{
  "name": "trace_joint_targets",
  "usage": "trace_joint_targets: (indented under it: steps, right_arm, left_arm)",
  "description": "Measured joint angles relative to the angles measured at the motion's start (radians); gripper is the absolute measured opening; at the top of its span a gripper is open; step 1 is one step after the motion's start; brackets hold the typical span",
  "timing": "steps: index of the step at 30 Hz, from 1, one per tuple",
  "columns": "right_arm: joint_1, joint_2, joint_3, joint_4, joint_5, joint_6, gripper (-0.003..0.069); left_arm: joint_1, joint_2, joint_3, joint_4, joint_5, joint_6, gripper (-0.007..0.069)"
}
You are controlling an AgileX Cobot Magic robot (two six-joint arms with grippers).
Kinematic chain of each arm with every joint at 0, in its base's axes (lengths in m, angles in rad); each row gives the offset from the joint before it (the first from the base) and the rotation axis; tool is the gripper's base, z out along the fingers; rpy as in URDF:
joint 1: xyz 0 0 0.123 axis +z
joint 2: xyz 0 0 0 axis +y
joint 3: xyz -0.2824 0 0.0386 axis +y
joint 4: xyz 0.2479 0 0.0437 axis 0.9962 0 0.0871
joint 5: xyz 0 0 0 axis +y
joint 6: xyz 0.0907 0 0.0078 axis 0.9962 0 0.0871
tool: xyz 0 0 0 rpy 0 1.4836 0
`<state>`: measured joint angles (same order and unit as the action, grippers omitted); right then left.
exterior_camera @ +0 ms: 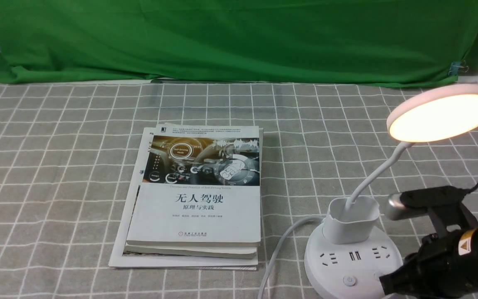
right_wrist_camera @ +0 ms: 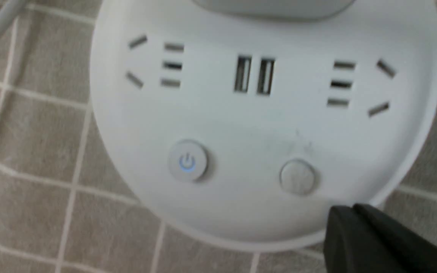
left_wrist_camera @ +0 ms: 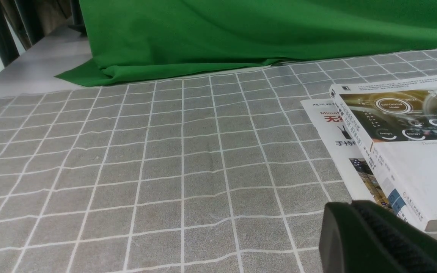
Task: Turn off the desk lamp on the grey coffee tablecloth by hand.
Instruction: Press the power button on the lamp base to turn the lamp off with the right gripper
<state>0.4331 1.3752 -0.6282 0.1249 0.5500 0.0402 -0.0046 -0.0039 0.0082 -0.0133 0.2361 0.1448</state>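
A white desk lamp [exterior_camera: 352,222] stands on the near right of the grey coffee tablecloth [exterior_camera: 56,166], a grey-brown cloth with thin white grid lines that covers the surface. Its flat round head [exterior_camera: 442,113] glows warm yellow on a thin curved neck, which rises out of a small cup on the round base [exterior_camera: 334,253]. The base carries sockets and two USB ports. Two round buttons sit at its near edge, a power button [right_wrist_camera: 188,163] with a blue-lit symbol and a plain button [right_wrist_camera: 297,177]. A white cord [exterior_camera: 280,249] runs from the base toward the front edge.

The right hand [exterior_camera: 384,284], black and bulky with a yellow warning sticker, reaches in from the lower right. Its fingers [right_wrist_camera: 340,227] are pressed together, with their tip over the rim of the base just beside the plain button. Whether they touch the base cannot be told. A black bar with a silver tip [exterior_camera: 421,201] sits above the hand.

A stack of books [exterior_camera: 193,199] lies in the middle of the cloth, left of the lamp. The left hand [left_wrist_camera: 349,208] is low at the near left beside the books, its fingers together and holding nothing. A green backdrop cloth [exterior_camera: 239,37] hangs behind.
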Motion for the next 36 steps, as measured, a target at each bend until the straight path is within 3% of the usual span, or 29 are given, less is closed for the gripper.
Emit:
trace_joint_targets:
  steps: [9, 36]
  right_arm:
    - [0.010, 0.057, -0.084, -0.069, 0.022, 0.072, 0.0025]
    - [0.020, 0.151, -0.104, 0.016, -0.013, 0.071, 0.0025]
  left_arm:
    - [0.000, 0.000, 0.000, 0.000, 0.000, 0.000, 0.0001]
    - [0.000, 0.000, 0.000, 0.000, 0.000, 0.000, 0.0001]
